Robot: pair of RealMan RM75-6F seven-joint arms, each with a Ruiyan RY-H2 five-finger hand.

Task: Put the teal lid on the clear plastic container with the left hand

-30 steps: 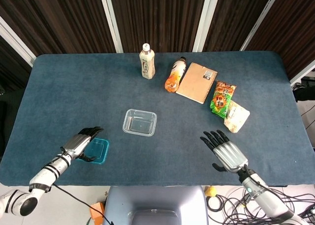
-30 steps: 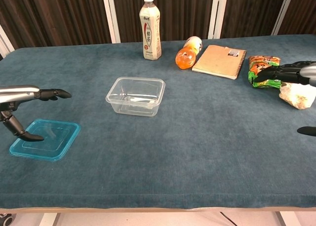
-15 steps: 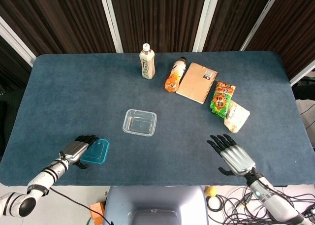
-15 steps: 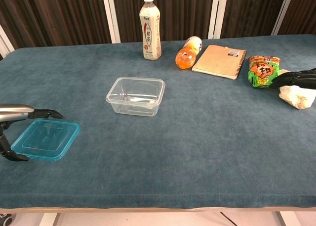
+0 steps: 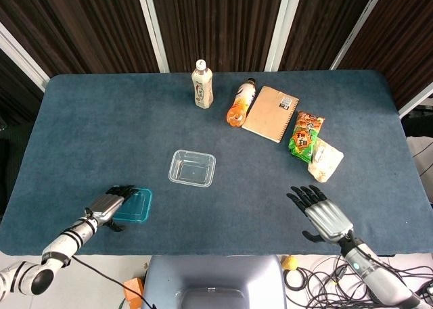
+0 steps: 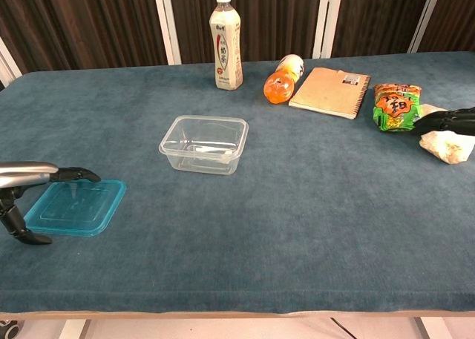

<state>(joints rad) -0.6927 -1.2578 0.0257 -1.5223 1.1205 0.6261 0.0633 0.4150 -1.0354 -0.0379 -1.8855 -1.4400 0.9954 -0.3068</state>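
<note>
**Left hand at the lid's edge**

The head view showed the whole right hand (image 5: 323,216) spread wide, holding nothing; the chest view caught only its fingertips. The left hand (image 5: 110,203) rested wide open by the teal lid (image 6: 74,207) at its left edge (it had slid slightly right), well apart from the clear plastic container (image 5: 192,168).

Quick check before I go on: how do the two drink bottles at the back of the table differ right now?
The cream-labelled bottle stands upright; the orange bottle lies on its side. The cream-labelled bottle stands alone, while the orange bottle lies right beside the notebook. The first looks pale, the second bright orange. Both sit on the far side of the table and both are capped.
</note>
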